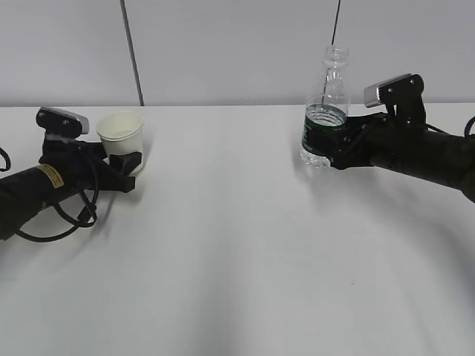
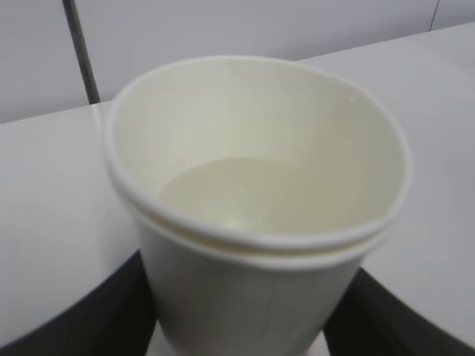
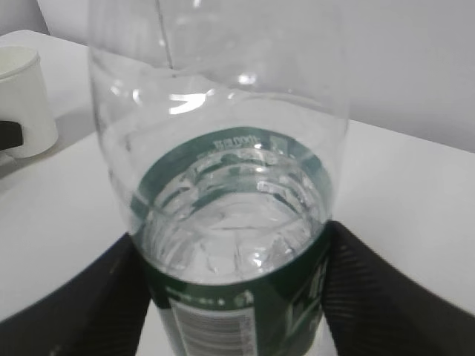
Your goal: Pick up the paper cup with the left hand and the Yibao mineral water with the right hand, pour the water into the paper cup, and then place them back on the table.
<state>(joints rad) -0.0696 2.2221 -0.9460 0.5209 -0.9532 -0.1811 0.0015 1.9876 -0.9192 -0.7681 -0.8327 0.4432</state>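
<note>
The white paper cup (image 1: 122, 132) stands upright at the back left of the white table (image 1: 230, 245). My left gripper (image 1: 128, 159), on the yellow-labelled arm, is shut on its lower wall. In the left wrist view the cup (image 2: 252, 185) fills the frame, with black fingers (image 2: 111, 311) against both sides of it. The capless Yibao bottle (image 1: 326, 111) stands upright at the back right, with water up to about the top of its green label. My right gripper (image 1: 326, 152) is shut on the label band. The right wrist view shows the bottle (image 3: 230, 222) between the fingers (image 3: 386, 304).
A grey wall rises behind the table's back edge, with a dark vertical strip (image 1: 133, 52) on it. A thin dark line (image 1: 335, 22) hangs above the bottle. The cup (image 3: 22, 96) also shows at the far left of the right wrist view.
</note>
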